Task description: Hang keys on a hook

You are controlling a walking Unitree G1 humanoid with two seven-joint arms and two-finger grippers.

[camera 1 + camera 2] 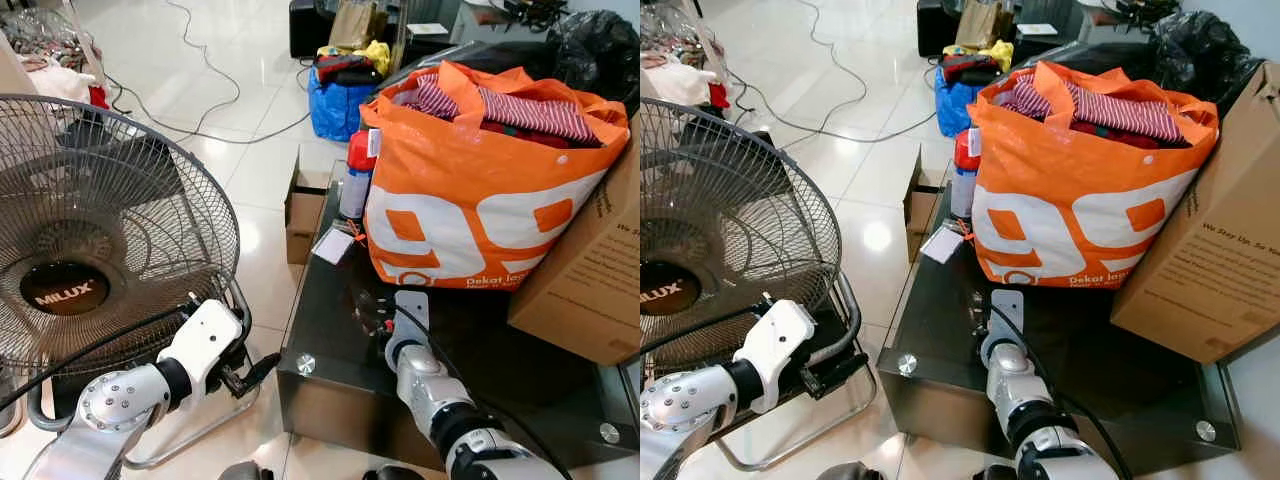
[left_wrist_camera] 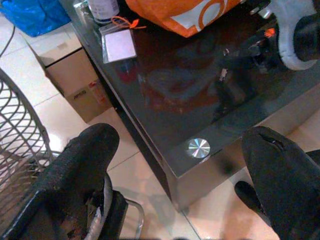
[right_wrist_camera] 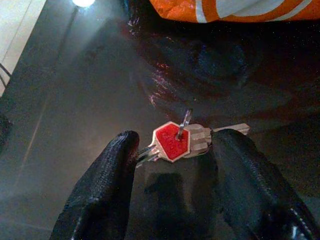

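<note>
Your right gripper sits low over the dark glass surface, its two black fingers holding the keys between their tips, off the glass. The red-capped key faces up and the ring stands up just ahead of the gripper. Beyond the gripper stands the orange bag, close enough that you should lift straight up before swinging away. Your left gripper hangs off the surface's edge beside the fan, fingers wide apart and holding nothing, kept clear of the work. No hook can be made out here.
</note>
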